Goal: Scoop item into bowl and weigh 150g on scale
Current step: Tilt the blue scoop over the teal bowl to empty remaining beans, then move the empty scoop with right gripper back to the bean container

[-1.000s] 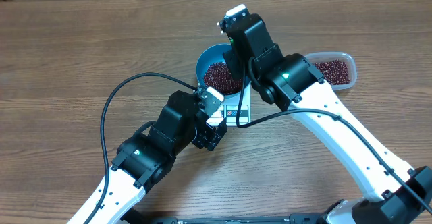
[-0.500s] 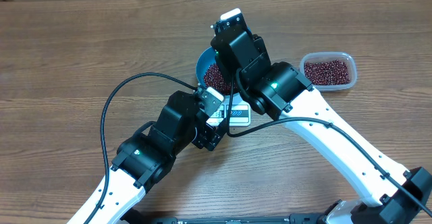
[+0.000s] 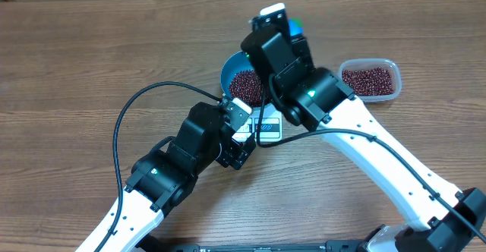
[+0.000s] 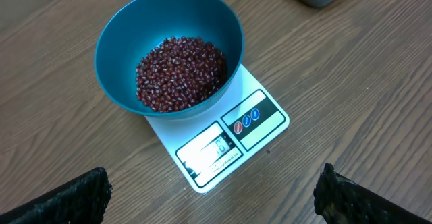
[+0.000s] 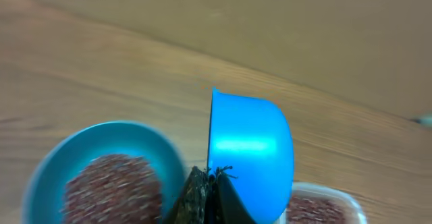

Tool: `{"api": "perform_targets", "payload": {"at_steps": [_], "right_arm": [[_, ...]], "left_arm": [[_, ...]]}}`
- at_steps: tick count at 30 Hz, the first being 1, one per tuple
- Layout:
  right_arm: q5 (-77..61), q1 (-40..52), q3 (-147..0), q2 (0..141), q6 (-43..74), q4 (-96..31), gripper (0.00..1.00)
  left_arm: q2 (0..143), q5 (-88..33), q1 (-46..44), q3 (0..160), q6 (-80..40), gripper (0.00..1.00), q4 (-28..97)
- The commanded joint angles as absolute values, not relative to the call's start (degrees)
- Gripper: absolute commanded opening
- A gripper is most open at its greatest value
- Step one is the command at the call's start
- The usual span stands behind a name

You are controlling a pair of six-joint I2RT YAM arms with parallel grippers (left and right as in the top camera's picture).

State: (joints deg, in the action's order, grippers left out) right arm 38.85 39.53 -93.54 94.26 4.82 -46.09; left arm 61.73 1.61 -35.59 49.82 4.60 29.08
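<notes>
Weighing status: beans cover the bottom of the bowl in a shallow heap well below the rim; the bowl sits on the scale.
Reading: the display is lit, but its digits are too small to read, so I cannot tell whether the target weight is met.
Supply: the tub stands on the bench, well to the right of the bowl, with plenty of beans in it.
Right end effector: fingers pressed together on the scoop, which is turned on its side above the bench between bowl and tub. Its inside faces away from the camera, so I cannot tell whether it is loaded.
Left end effector: spread wide, holding nothing, hovering near the front of the scale.
Done, as I judge it: a fair share of beans is in the bowl, and the bowl is on the scale.
Left: probably further scooping or trimming until the scale shows the target, then setting the scoop down.
</notes>
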Motion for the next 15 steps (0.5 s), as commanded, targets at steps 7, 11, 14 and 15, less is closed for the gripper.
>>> {"api": "perform_targets", "payload": {"at_steps": [7, 11, 14, 15], "right_arm": [[40.8, 27.3, -94.9, 94.1, 13.2, -54.4, 0.04], [34.3, 21.2, -94.9, 94.1, 13.8, -58.0, 0.04], [30.5, 16.6, -94.1, 94.3, 13.8, -58.5, 0.04], [29.5, 14.7, -93.6, 94.8, 13.8, -58.4, 0.04]], "left_arm": [[61.9, 1.9, -35.6, 49.5, 4.3, 1.00, 28.9], [61.9, 1.9, -35.6, 49.5, 4.3, 1.00, 28.9], [61.9, 1.9, -35.6, 49.5, 4.3, 1.00, 28.9], [61.9, 1.9, -35.6, 49.5, 4.3, 1.00, 28.9]]}}
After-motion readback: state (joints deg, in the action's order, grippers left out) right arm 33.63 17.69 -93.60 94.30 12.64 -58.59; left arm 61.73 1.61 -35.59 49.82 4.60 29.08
